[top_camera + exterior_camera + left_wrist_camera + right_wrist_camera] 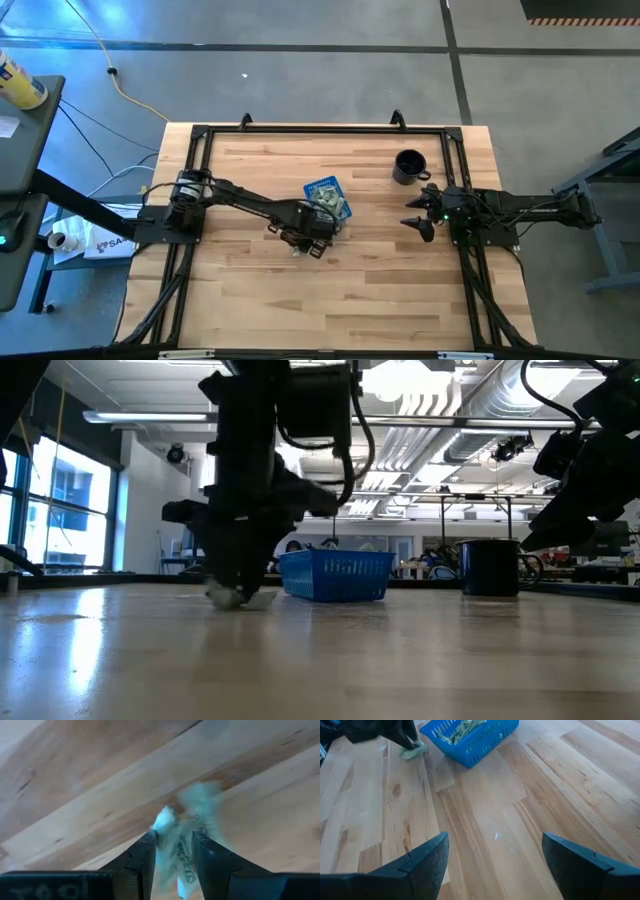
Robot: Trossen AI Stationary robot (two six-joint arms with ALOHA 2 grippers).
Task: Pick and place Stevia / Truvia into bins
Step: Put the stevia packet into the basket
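Pale green Stevia packets (187,835) lie in a small heap on the wood table (300,251), just in front of the blue bin (326,196). More packets lie inside the bin (462,730). My left gripper (174,845) points straight down over the heap, open. One finger stands on each side of the packets, close above the tabletop (238,596); whether they touch the packets cannot be told. My right gripper (495,855) waits open at the table's right side (418,212), clear of everything.
A black mug (408,166) stands at the far right, near the right arm. The blue bin (335,577) is right beside the left gripper, on its far side. Bare wood stretches across the near half of the table (330,310).
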